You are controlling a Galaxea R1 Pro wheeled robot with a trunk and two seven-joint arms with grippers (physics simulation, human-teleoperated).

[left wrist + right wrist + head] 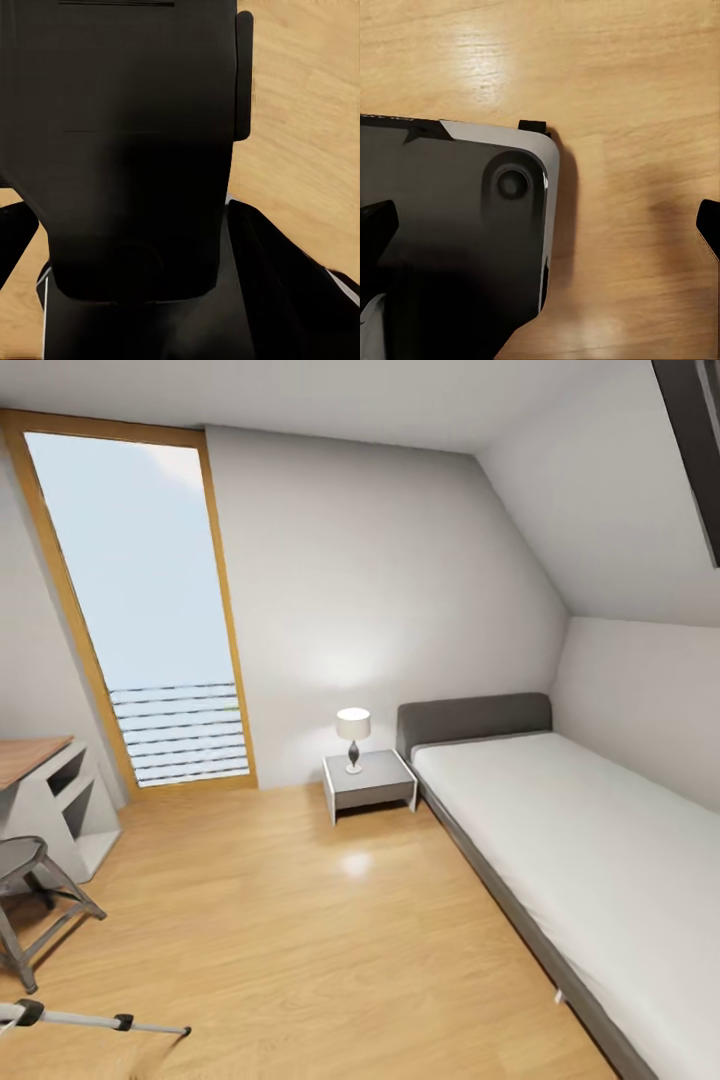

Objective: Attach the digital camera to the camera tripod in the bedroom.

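One silver leg of the camera tripod (pixel 95 1019), with black joints, lies low across the wood floor at the near left of the head view; the rest of the tripod is cut off. In the left wrist view a black boxy body, apparently the digital camera (pixel 135 150), sits close between the dark fingers (pixel 292 285) of my left gripper (pixel 139 247), which looks shut on it. My right gripper (pixel 540 225) hangs open over the plank floor, with one black fingertip (pixel 375 225) at each side and nothing between them.
A grey octagonal stool (pixel 25 860) and a wood-topped desk (pixel 30 755) stand at the left. A grey bed (pixel 600 860) runs along the right wall, with a nightstand (pixel 370 780) and lamp (pixel 353 732) beside it. A tall window (pixel 150 610) is at the back. Below my right gripper is the robot's black, white-edged base (pixel 457 225).
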